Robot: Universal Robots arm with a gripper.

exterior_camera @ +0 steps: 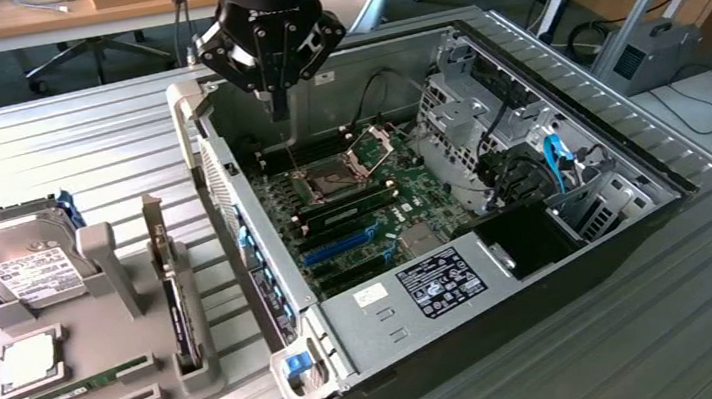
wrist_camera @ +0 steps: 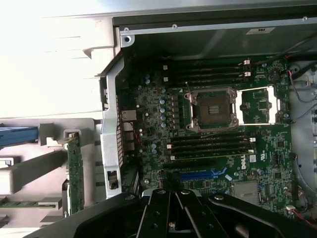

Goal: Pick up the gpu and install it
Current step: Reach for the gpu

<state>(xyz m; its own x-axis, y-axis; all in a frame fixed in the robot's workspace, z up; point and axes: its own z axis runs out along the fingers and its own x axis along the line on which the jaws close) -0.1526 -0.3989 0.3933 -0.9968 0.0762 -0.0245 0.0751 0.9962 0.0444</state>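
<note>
The gpu (exterior_camera: 175, 306) stands on edge in a slot of the grey holder tray (exterior_camera: 96, 279) at the exterior view's left, its silver bracket toward the back. It also appears edge-on as a green board, the gpu (wrist_camera: 75, 173), beside the case wall. My gripper (exterior_camera: 278, 108) hangs over the back corner of the open computer case (exterior_camera: 473, 277), above the motherboard (wrist_camera: 158, 129) and well apart from the gpu. Its fingers (wrist_camera: 163, 213) are shut together with nothing between them. A blue expansion slot (wrist_camera: 200, 174) lies on the board just ahead of the fingertips.
The holder tray also carries a silver hard drive (exterior_camera: 17, 266), a CPU chip (exterior_camera: 31, 362) and a narrow RAM stick (exterior_camera: 72, 391). Inside the case are the open CPU socket (wrist_camera: 213, 109), drive cages (exterior_camera: 481, 115) and cables. The ribbed metal table (exterior_camera: 666, 325) surrounds everything.
</note>
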